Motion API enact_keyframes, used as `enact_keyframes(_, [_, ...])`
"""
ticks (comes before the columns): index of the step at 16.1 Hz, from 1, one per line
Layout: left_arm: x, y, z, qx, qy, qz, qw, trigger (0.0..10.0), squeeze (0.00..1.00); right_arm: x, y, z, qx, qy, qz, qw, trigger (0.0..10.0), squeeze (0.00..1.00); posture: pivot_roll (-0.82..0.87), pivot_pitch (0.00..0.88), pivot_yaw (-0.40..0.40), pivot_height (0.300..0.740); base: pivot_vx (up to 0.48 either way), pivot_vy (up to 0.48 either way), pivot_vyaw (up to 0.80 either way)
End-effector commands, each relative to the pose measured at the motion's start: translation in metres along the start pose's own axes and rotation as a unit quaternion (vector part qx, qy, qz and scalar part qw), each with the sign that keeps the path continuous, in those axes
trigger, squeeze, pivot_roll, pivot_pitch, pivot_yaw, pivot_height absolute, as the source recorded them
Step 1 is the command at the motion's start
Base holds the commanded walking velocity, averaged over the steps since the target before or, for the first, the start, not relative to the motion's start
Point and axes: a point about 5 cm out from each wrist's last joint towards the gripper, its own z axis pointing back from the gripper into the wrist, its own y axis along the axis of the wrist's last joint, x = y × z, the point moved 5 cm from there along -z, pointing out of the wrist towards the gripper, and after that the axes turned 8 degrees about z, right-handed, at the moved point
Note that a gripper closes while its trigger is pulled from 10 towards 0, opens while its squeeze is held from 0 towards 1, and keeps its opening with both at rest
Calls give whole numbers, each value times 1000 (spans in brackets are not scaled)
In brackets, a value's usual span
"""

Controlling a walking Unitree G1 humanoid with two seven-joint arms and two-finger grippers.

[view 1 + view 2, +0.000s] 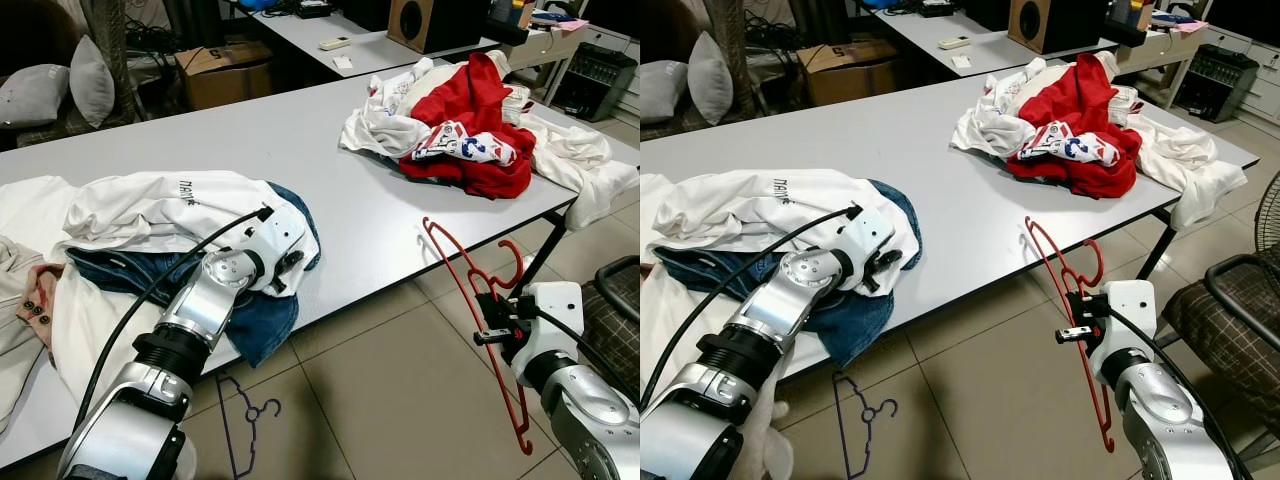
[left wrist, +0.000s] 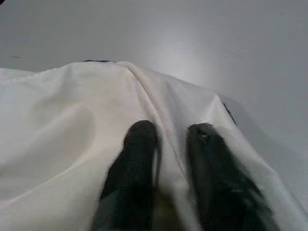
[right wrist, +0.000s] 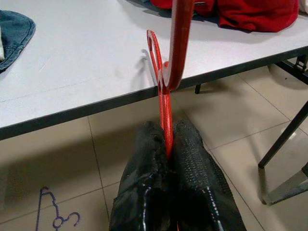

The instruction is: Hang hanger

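Note:
My right gripper (image 3: pixel 166 132) is shut on a red hanger (image 1: pixel 470 290), pinching its thin frame between the fingers. It holds the hanger upright off the table's front edge, with the hook (image 3: pixel 179 43) rising toward the table. My left gripper (image 1: pixel 290 262) rests on a white shirt (image 1: pixel 160 210) that lies over blue jeans (image 1: pixel 265 320) on the table's left part. Its two black fingers (image 2: pixel 130 183) lie a little apart on the white cloth, with a fold of the shirt running between them. A thin purple hanger (image 1: pixel 245 415) lies on the tiled floor under the table edge.
The long grey table (image 1: pixel 300 140) carries a heap of red and white clothes (image 1: pixel 470 120) at its far right. A dark chair (image 1: pixel 1240 320) stands at my right. A table leg (image 3: pixel 284 139) is close to the right gripper. A cardboard box (image 1: pixel 225 70) and a second table (image 1: pixel 330 30) stand behind.

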Motion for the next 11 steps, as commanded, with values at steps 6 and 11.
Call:
enact_keyframes(6, [-4,8,0,14,-2,-2,1000,0,0,2,4,2,5,-9,5,1000,10000,0,-179,0,37,740,0,0,0])
enact_keyframes(11, [-6,4,3,10,-6,-3,1000,0,0,0,4,0,6,-5,4,1000,10000,0,-164,0,37,740,0,0,0])
